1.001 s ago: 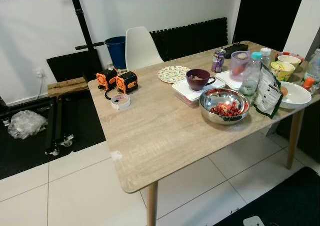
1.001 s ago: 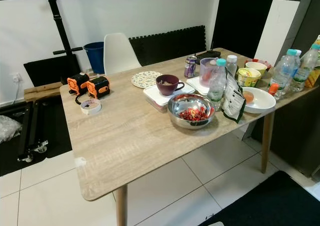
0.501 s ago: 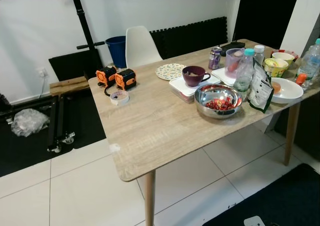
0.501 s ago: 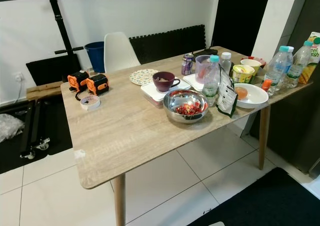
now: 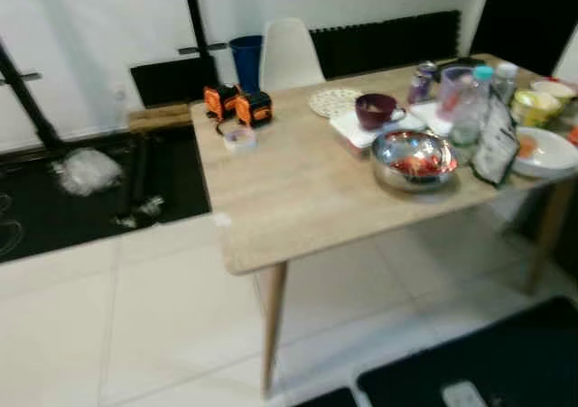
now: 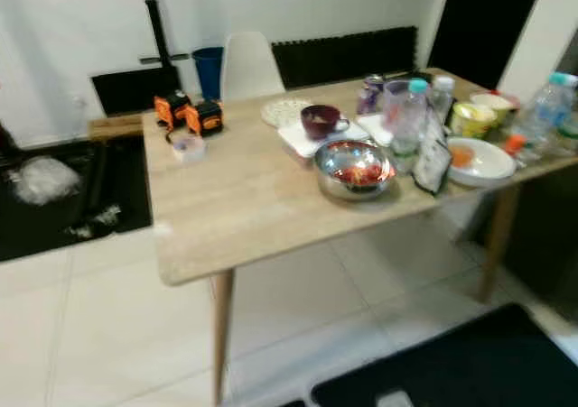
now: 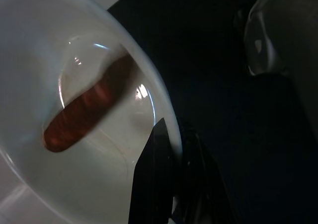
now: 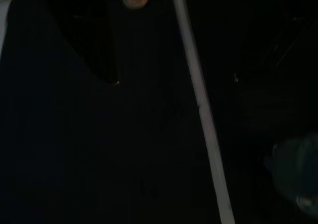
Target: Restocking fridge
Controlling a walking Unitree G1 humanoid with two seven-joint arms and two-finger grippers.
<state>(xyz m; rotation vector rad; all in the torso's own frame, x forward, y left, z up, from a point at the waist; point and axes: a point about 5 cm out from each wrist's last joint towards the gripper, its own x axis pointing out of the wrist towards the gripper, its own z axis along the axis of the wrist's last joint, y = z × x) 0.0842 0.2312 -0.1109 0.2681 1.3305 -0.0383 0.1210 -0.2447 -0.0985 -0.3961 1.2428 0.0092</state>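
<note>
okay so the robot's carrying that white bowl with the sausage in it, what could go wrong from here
The left gripper pinches the white bowl only at its rim, so the bowl could tilt and the sausage might roll out. The head views are blurred, which suggests walking; the table corner and the black mat on the floor lie close ahead and could catch a step.

The two head cameras are looking forward and down from standing height at a wooden table (image 5: 298,181), some way off, both taking in the same tabletop and tiled floor (image 6: 108,335), slightly blurred. The left wrist camera is sitting very close over a white bowl (image 7: 30,50), looking along the black fingers (image 7: 154,184). The right wrist camera is facing into deep shade, with little discernible.
</note>
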